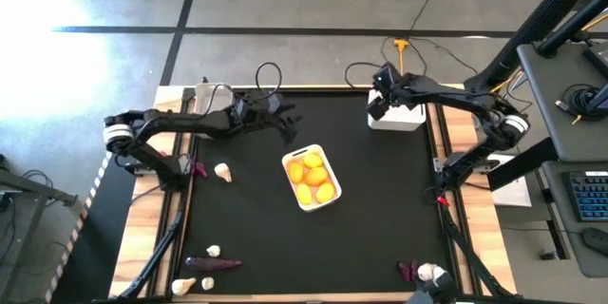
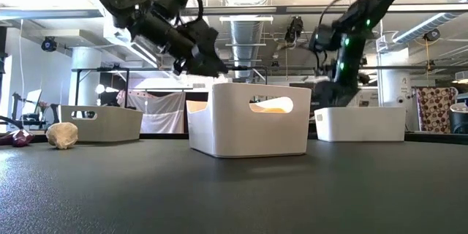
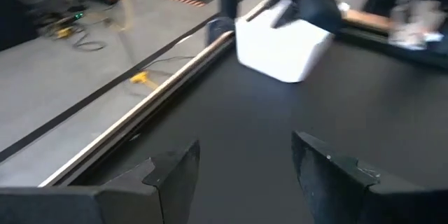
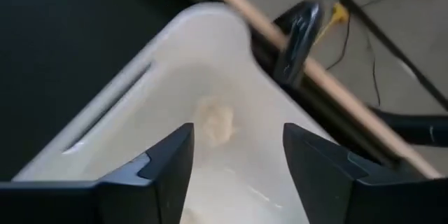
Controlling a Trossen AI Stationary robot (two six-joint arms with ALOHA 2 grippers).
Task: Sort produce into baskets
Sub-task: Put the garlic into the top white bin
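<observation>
Over the far right white basket [image 1: 408, 119] my right gripper [image 4: 238, 161] stands open, pointing down into it. A pale garlic bulb [image 4: 213, 122] shows inside this basket, between the fingers and apart from them. My left gripper [image 3: 245, 168] is open with nothing in it, above the mat [image 1: 285, 125] at the far middle, just beyond the middle white basket [image 1: 328, 201]. That basket holds several yellow and orange fruits [image 1: 312, 173]. A third, grey-translucent basket [image 1: 214, 95] stands at the far left.
A garlic bulb [image 1: 223, 172] and a purple piece [image 1: 199, 166] lie left of the middle basket. More garlic [image 1: 214, 250] and a purple vegetable [image 1: 214, 263] lie at the near left; a purple piece and a garlic bulb [image 1: 427, 272] lie at the near right.
</observation>
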